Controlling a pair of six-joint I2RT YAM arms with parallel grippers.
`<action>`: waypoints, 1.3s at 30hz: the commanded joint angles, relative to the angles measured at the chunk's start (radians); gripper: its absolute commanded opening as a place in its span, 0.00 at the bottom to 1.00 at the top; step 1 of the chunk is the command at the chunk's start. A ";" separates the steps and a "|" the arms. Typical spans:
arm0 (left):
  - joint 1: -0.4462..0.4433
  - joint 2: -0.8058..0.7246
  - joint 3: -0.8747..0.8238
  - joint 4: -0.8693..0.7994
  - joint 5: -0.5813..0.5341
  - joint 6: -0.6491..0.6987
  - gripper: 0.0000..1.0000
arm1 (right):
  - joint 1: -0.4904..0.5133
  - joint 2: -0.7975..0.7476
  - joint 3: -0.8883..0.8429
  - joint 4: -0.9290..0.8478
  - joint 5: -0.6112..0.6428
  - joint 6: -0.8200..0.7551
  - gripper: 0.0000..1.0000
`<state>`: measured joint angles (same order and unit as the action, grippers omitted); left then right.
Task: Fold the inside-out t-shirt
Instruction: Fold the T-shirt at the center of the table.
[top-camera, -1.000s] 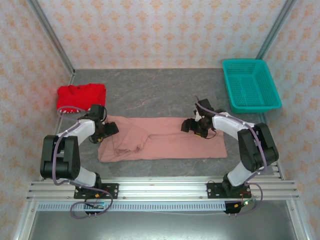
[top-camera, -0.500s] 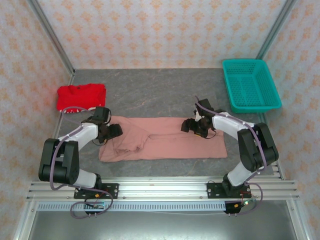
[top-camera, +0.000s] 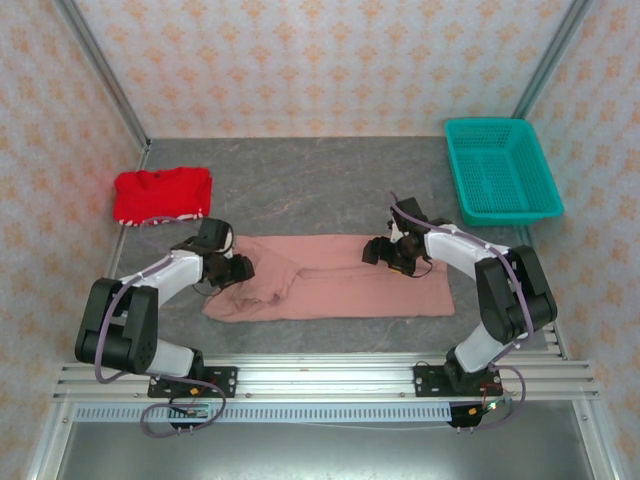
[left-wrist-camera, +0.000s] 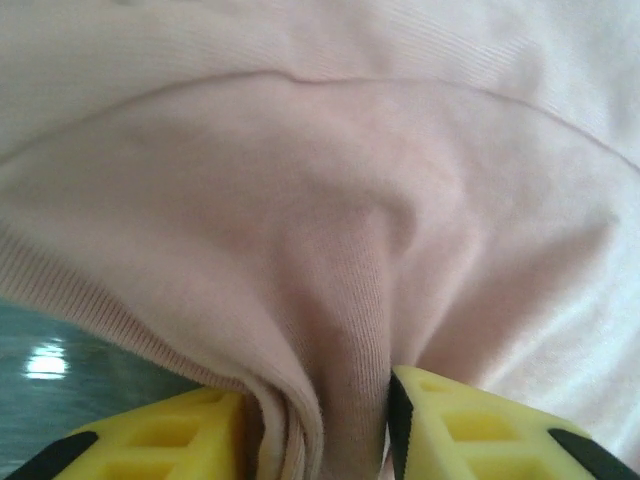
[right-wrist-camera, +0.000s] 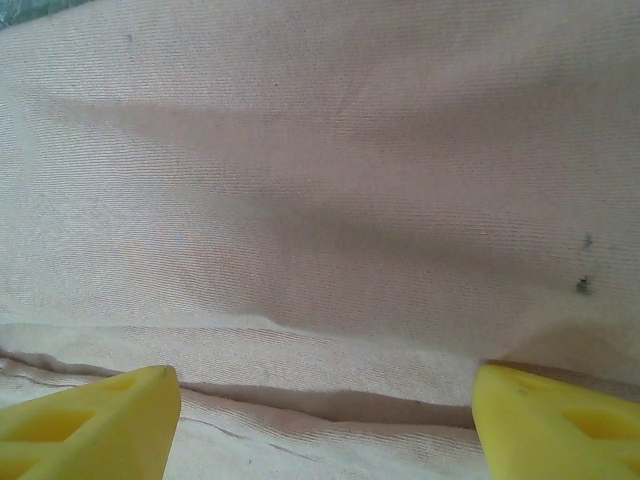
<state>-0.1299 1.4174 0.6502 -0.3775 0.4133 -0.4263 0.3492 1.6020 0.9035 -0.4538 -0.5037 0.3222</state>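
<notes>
- Since a second ago, the left gripper (top-camera: 240, 270) has slid toward 3 o'clock onto the end of the inside-out t-shirt (top-camera: 340, 285), and its fingers are coming together; the right gripper (top-camera: 378, 250) has not moved.
- On the left wrist view, the left gripper (left-wrist-camera: 315, 395) is closing on a raised ridge of pink cloth that fills the gap between the yellow fingers (left-wrist-camera: 180, 430).
- On the right wrist view, the right gripper (right-wrist-camera: 325, 400) stands wide apart just over a seam and holds nothing.
- On the table (top-camera: 300, 180) the t-shirt lies flat near the arms, its long axis running from 9 to 3 o'clock.
- From the left gripper, all the rest of the cloth lies toward 3 o'clock, so I judge the fold should carry this end along that axis.
- The left arm is nearer to this end; the right one sits on the far edge, about 2 o'clock from the shirt's middle.
</notes>
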 joint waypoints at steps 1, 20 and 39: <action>-0.020 0.022 -0.013 -0.014 0.093 -0.006 0.33 | 0.005 0.012 0.022 0.012 -0.004 0.014 0.77; 0.000 -0.109 0.123 -0.280 -0.344 -0.054 0.00 | 0.006 -0.035 0.056 -0.085 0.100 -0.042 0.77; -0.008 -0.147 0.538 -0.767 -0.848 0.121 0.00 | -0.024 -0.057 0.134 -0.175 0.179 -0.095 0.77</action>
<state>-0.1249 1.2835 1.1152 -1.0031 -0.2695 -0.3672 0.3367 1.5787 1.0103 -0.5896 -0.3580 0.2420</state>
